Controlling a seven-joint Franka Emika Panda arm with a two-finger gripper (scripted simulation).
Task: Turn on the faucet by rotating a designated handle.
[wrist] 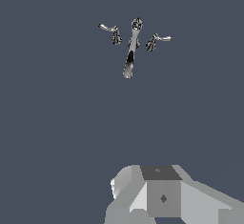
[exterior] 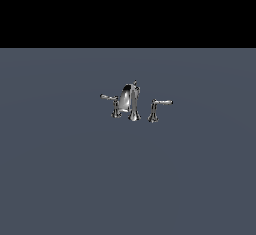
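Closest thing here is the gripper (wrist: 162, 197), just a grey blocky chunk in the wrist view. Its fingers aren't visible, so I can't tell how open it is or whether it has hold of anything. Well beyond it, the little chrome faucet (exterior: 131, 102) sits on the plain grey floor (exterior: 60, 179). The handle (exterior: 113, 103) stands on the exterior view's left of the domed spout (exterior: 129, 98), with its thin arm slightly slanted. The other lever (exterior: 158, 108) stands on the right.

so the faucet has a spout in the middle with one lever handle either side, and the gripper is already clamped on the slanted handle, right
Not quite. The faucet does have a spout between two levers, but nothing grips the slanted handle. The exterior view shows it standing free, with no arm anywhere near.
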